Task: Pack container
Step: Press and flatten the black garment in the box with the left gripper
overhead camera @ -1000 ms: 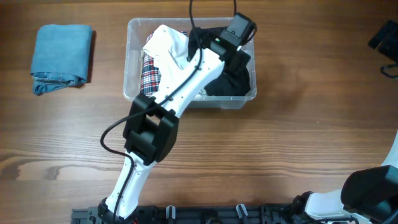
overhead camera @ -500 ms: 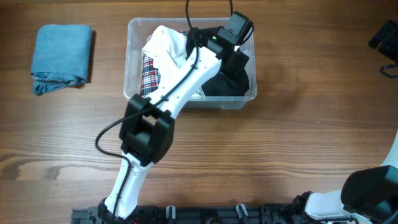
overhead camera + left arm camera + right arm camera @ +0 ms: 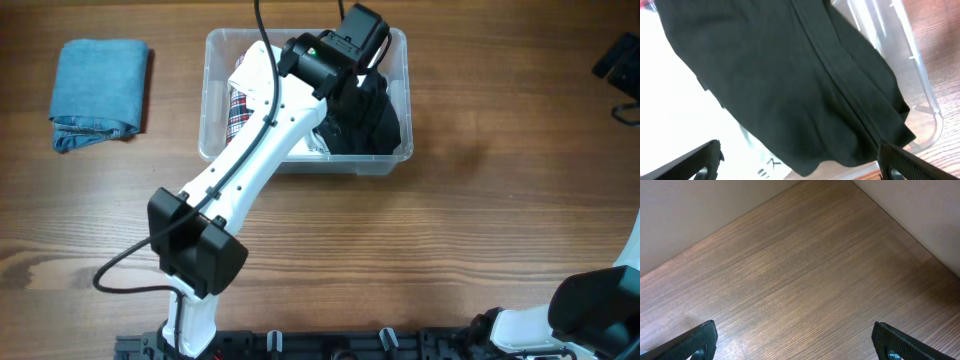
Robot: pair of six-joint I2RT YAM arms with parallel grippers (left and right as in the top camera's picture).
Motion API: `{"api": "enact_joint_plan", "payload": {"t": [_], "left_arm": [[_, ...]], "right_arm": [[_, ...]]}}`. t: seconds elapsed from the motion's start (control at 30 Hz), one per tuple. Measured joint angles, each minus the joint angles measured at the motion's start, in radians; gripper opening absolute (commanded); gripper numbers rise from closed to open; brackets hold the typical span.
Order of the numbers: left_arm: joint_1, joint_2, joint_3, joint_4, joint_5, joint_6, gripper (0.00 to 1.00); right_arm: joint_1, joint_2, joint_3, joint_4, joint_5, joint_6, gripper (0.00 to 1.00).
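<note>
the left gripper (image 3: 800,162) hangs over the container (image 3: 214,90), its 2 fingers spread wide and holding nothing. a black garment (image 3: 790,85) lies straight ahead of the tips, filling the gap between them, and the container's clear wall runs just past the finger on the right of the wrist view. beyond the other finger, also inside, sit a white cloth (image 3: 262,65) and a plaid one (image 3: 238,115). a folded blue cloth (image 3: 100,85) lies on the table (image 3: 480,230), well apart from those fingers and outside the container. the right gripper (image 3: 795,345) is far off, fingers just as wide, only bare wood ahead of them. i'd guess the container is light, stiff and slick, thin enough to flex. its rolled rim looks the safest hold, 1 finger either side of a wall.
</note>
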Motion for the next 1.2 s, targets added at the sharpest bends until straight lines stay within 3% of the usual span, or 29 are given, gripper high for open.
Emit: {"api": "enact_joint_plan", "payload": {"t": [0.17, 0.57, 0.97, 1.2], "left_arm": [[0.000, 0.069, 0.000, -0.032, 0.018, -0.061, 1.00], [0.001, 0.271, 0.000, 0.098, 0.078, -0.082, 1.00], [0.002, 0.253, 0.000, 0.104, 0.085, -0.082, 1.00], [0.034, 0.154, -0.003, 0.262, 0.104, -0.082, 1.00]], "right_arm": [[0.000, 0.000, 0.000, 0.000, 0.000, 0.000, 1.00], [0.000, 0.000, 0.000, 0.000, 0.000, 0.000, 1.00], [0.000, 0.000, 0.000, 0.000, 0.000, 0.000, 1.00], [0.000, 0.000, 0.000, 0.000, 0.000, 0.000, 1.00]]}}
